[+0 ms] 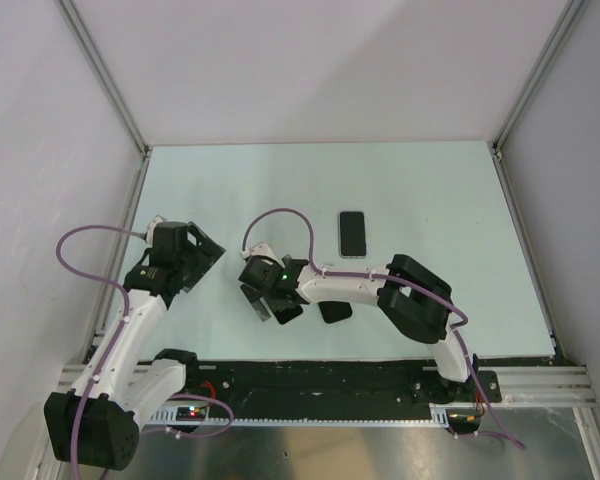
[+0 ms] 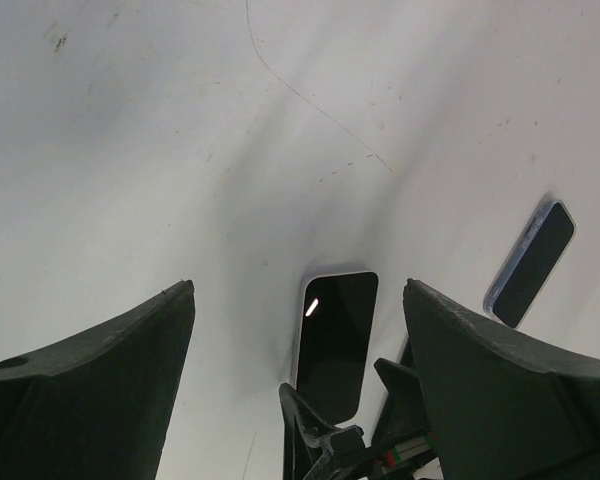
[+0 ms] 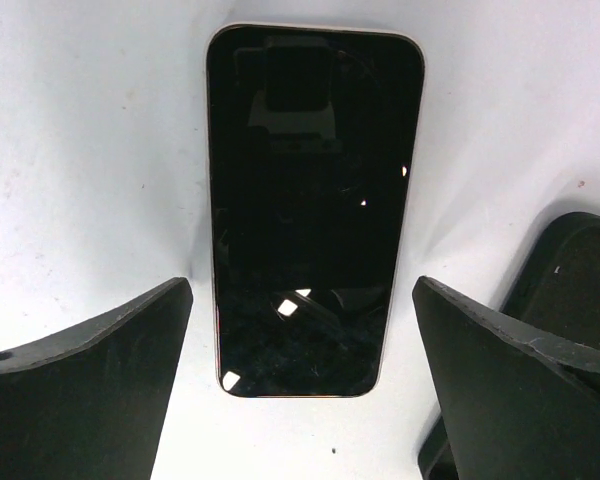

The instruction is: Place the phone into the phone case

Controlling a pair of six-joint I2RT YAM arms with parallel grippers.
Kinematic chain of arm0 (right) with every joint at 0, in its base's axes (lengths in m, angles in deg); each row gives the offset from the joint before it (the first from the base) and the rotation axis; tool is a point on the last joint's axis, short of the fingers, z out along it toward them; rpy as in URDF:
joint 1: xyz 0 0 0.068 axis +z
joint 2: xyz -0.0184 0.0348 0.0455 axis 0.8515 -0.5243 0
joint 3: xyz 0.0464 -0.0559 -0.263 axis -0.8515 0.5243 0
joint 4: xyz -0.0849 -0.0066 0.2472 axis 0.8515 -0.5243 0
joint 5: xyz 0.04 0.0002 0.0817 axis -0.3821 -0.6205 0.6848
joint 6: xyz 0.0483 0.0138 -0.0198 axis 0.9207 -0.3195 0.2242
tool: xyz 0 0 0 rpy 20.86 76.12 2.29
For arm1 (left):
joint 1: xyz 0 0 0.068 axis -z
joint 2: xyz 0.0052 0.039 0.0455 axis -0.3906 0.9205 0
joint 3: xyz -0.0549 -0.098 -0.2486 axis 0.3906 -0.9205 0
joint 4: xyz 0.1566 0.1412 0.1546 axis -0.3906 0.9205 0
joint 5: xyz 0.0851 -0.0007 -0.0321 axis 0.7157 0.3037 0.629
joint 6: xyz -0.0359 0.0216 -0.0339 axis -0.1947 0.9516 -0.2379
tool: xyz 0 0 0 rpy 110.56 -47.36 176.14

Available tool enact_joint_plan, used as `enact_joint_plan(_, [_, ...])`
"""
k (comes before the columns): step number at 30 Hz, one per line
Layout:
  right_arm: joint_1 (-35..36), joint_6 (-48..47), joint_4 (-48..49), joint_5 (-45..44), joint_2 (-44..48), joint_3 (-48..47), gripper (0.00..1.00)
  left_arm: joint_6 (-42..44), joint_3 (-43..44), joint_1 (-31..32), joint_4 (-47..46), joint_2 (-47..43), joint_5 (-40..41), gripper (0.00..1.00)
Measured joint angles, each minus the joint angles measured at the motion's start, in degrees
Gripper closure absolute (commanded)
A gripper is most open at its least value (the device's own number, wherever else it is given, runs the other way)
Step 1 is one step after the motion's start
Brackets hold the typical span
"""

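The phone (image 3: pixel 315 210) lies flat on the pale table, screen up, glossy black with a thin pale rim. My right gripper (image 3: pixel 302 285) hangs over its near end, open, one finger on each side and touching nothing. From above, that gripper (image 1: pixel 267 305) hides part of the phone. Beside the phone is a matte black piece with a rounded corner (image 3: pixel 580 290), which looks like the phone case (image 1: pixel 335 313), partly under my right arm. My left gripper (image 2: pixel 298 290) is open and empty, off to the left (image 1: pixel 208 255), looking at the phone (image 2: pixel 335 340) and the right fingers (image 2: pixel 315 425).
A second dark slab with a bluish rim (image 1: pixel 352 233) (image 2: pixel 530 262) lies farther back on the table. Purple cables (image 1: pixel 280 215) loop off both wrists. Metal posts (image 1: pixel 105 80) and white walls enclose the table, and a black rail (image 1: pixel 310 385) runs along the near edge.
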Motion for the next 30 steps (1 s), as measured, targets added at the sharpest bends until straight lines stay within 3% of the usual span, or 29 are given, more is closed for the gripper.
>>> enact_joint_plan(10, [-0.9, 0.7, 2.6, 3.9, 0.0, 2.0, 0.06, 0.0, 0.0, 0.0, 0.0, -0.3, -0.2, 0.11])
enact_joint_plan(12, [-1.5, 1.1, 4.1, 4.7, 0.5, 3.1, 0.11, 0.0, 0.0, 0.0, 0.0, -0.3, -0.2, 0.11])
enact_joint_plan(23, [-2.6, 2.8, 6.4, 4.4, 2.3, 5.9, 0.55, 0.0, 0.0, 0.0, 0.0, -0.3, -0.2, 0.11])
enact_joint_plan(30, [-2.6, 3.1, 5.6, 4.2, 2.9, 6.3, 0.63, -0.1, 0.0, 0.0, 0.0, -0.3, -0.4, 0.11])
